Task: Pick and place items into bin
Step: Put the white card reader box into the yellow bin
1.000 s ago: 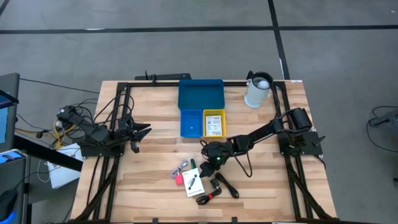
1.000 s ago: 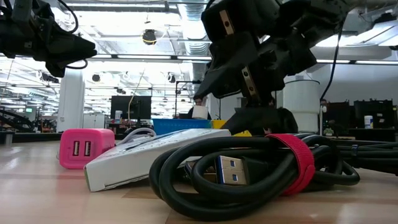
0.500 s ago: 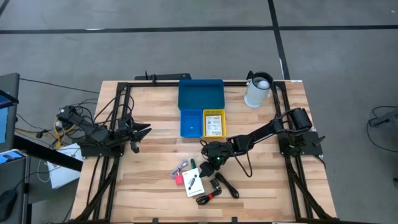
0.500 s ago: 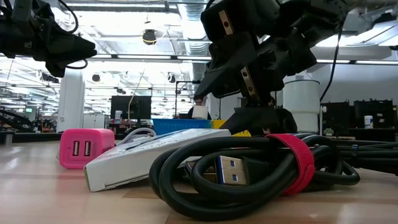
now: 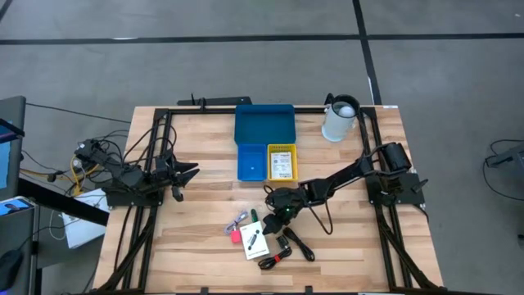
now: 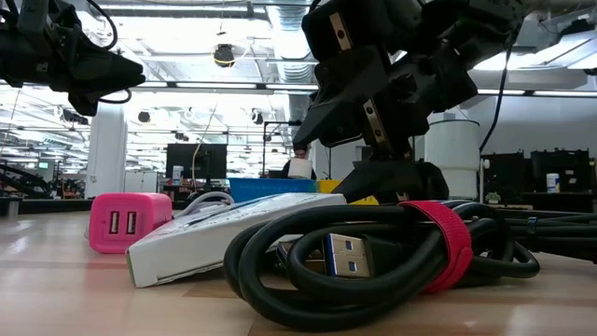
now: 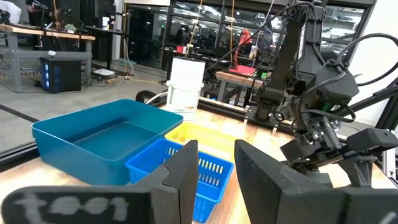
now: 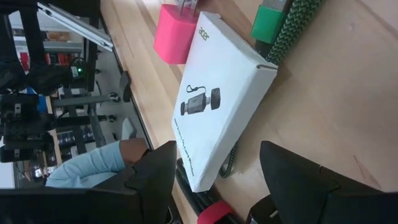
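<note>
The right gripper [image 5: 274, 215] is held low over the cluster of items at the front middle of the wooden table [image 5: 205, 213], its two fingers [image 8: 155, 180] spread well apart with nothing between them. Directly below and ahead of those fingers lies a white printed box [image 8: 217, 99], tilted on the wood. Touching the box's far end is a pink block [image 8: 173, 32], which the low view shows as a pink charger with two ports [image 6: 129, 222]. Beside the box, a green-and-black braided cord with a green tip [image 8: 283, 28] runs along one edge. A coiled black cable [image 6: 373, 266] bound with a red strap [image 6: 446, 245] lies on the near side of the gripper, just beside the box. Beyond the gripper, toward the back of the table, stands the bin set: a wide blue tray [image 5: 264, 124] with a small blue bin [image 5: 251, 162] and a small yellow bin [image 5: 282, 161] joined along its front; printed material can be seen in the yellow bin. A white pitcher [image 5: 338, 120] stands well apart at the back right corner. The left gripper [image 5: 190, 172] is parked at the left side of the table, far from the items, with its fingers [image 7: 180, 177] set partly apart and empty. A person's blue sleeve [image 8: 81, 171] is seen past the table edge.
</note>
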Motion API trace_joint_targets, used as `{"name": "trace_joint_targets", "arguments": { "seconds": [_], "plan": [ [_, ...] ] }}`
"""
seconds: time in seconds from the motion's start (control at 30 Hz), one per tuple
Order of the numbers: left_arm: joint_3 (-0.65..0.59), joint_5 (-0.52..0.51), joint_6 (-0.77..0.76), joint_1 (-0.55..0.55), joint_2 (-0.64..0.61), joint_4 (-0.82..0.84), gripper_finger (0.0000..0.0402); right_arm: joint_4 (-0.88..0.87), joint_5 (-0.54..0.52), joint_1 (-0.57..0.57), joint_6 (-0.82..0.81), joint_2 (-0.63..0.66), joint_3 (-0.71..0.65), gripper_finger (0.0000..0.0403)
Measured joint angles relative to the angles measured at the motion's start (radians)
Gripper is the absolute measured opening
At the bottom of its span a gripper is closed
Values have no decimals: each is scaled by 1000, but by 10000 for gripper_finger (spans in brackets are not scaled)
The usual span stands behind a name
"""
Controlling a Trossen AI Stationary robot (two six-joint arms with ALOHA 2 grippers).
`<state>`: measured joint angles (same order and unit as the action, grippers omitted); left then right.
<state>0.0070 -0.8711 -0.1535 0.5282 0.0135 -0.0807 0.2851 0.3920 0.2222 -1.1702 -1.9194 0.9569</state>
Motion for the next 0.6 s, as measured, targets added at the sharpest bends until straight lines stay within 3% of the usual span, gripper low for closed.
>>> {"name": "trace_joint_targets", "arguments": {
  "seconds": [0.27, 0.6],
  "plan": [
    [0, 0, 0, 0, 0, 0, 95, 28, 3, 0, -10, -24, 2, 225],
    [0, 0, 0, 0, 0, 0, 95, 136, 82, -2, -61, -97, 8, 225]
  ]
}}
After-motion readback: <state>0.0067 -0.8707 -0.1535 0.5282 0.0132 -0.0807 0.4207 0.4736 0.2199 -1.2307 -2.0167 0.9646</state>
